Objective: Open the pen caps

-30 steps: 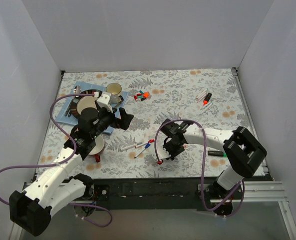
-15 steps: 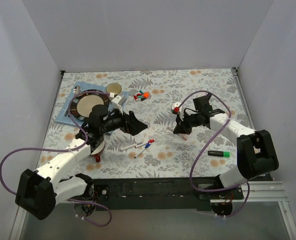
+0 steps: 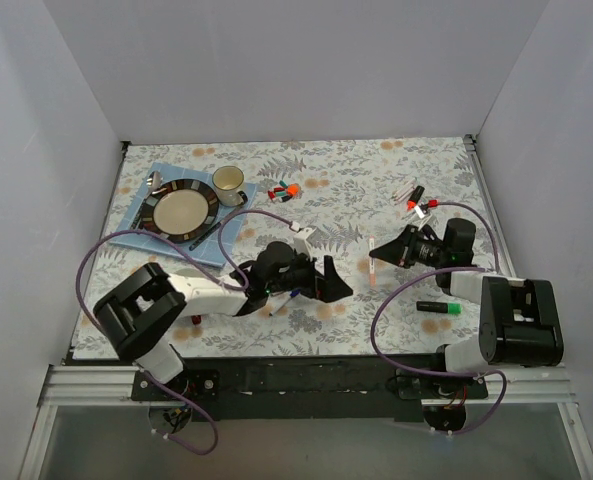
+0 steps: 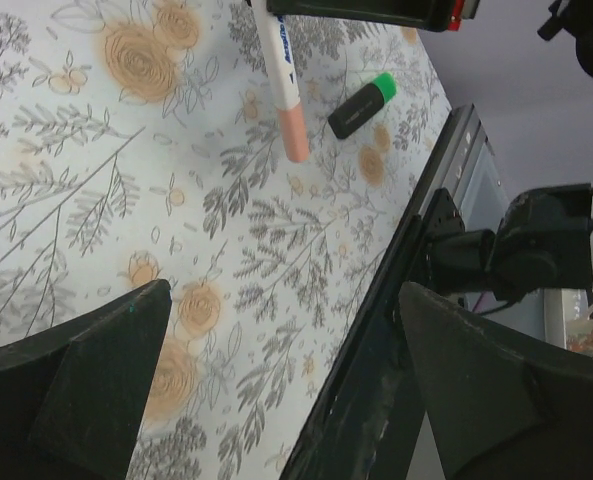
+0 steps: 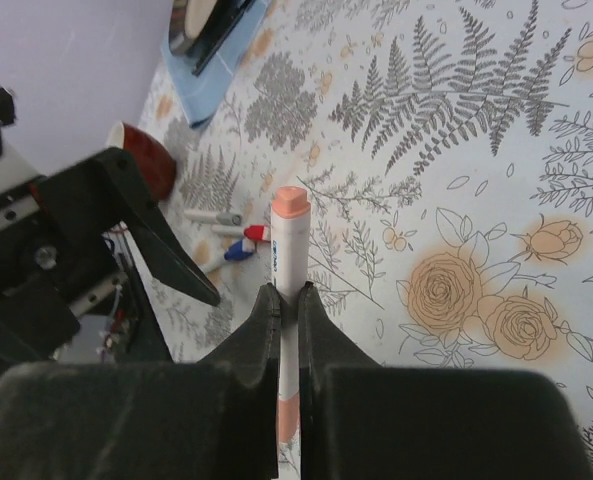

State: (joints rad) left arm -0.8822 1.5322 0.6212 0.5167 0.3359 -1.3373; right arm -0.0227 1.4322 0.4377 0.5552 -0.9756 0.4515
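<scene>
My right gripper [image 5: 287,292] is shut on a thin white pen [image 5: 289,250], held off the table over the right middle [image 3: 373,257]. Its salmon-orange cap [image 5: 290,199] points toward my left gripper [image 3: 338,280]. In the left wrist view that cap [image 4: 295,137] hangs ahead of the left gripper [image 4: 283,290], which is open, empty and well apart from it. Two more pens with a red and a blue cap [image 5: 241,241] lie under the left arm. A black marker with a green cap [image 3: 437,306] lies near the front right. Loose caps [image 3: 281,190] sit at the back middle.
A plate [image 3: 181,209] on a blue mat and a cream mug [image 3: 228,181] stand at the back left. A dark red cup [image 5: 149,160] sits by the left arm. More pens [image 3: 414,197] lie at the back right. The table's near edge [image 4: 376,360] is close below the left gripper.
The left arm has swung from the plate area to the table's middle, jaws staying open. The right gripper carried the pen from the near edge up and to the right, turning it toward the left gripper.
</scene>
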